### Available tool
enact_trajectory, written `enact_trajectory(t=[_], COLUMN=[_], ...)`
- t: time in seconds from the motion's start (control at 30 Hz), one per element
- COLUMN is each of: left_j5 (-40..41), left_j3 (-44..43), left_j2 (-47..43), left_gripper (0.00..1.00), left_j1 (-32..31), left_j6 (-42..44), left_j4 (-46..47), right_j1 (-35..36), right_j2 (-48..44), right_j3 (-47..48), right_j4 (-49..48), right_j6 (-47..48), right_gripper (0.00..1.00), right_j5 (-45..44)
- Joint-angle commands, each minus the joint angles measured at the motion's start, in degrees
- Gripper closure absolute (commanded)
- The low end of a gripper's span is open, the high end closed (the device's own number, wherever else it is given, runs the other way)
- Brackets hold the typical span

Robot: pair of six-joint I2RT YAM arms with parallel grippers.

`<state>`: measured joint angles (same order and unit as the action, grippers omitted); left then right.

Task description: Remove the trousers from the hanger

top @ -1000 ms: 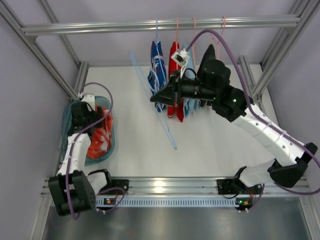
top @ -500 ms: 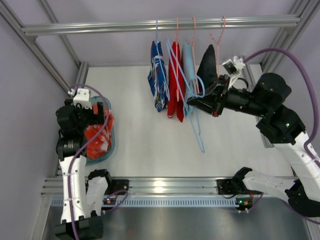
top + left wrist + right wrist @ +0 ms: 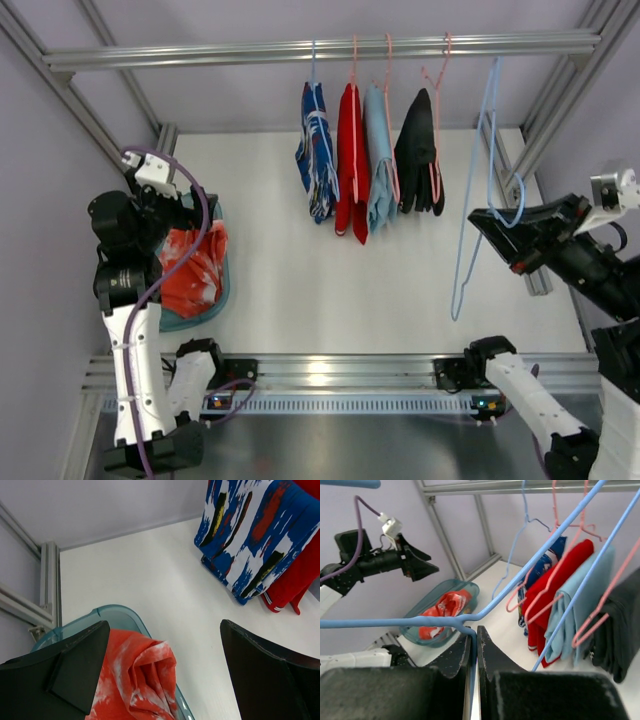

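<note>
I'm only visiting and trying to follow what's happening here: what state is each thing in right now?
trousers: off the hanger, crumpled in the basket.
basket: holding the trousers.
hanger: bare, gripped by the right gripper.
right gripper: shut on the hanger.
left gripper: open, empty, above the basket.
other garments: hanging from the rail on their own hangers.

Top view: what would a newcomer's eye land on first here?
A bare blue hanger stands out at the right, pinched in the right gripper, one end up by the rail. The orange-red trousers lie bunched in a teal basin at the left. Four garments hang in a row at the rail's middle.
</note>
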<state>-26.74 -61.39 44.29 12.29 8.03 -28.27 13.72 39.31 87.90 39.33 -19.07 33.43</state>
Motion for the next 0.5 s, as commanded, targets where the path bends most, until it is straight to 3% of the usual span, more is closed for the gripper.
enact_trajectory(t=[0.0, 0.13, 0.23, 0.47], left_j5=[-3.75, -5.86, -6.48, -6.92], left_j3=[-4.26, -5.32, -5.67, -5.59], left_j2=[2.02, 2.73, 2.38, -0.08], left_gripper=[0.02, 0.02, 0.02, 0.02], left_j1=[0.10, 0.10, 0.10, 0.10], left_j6=[1.28, -0.12, -1.18, -2.85], left_j4=[1.11, 1.11, 1.11, 1.11], right_j1=[-5.00, -12.29, -13.19, -17.14], right_j2=[-2.83, -2.49, 1.81, 19.38], right_j3=[-1.93, -5.54, -4.76, 7.00], right_j4=[7.94, 12.69, 14.89, 21.58], right_j6=[-2.36, -5.27, -5.01, -1.24], right_gripper=[1.00, 1.00, 1.00, 1.00], right_j5=[-2.23, 1.02, 0.50, 4.35])
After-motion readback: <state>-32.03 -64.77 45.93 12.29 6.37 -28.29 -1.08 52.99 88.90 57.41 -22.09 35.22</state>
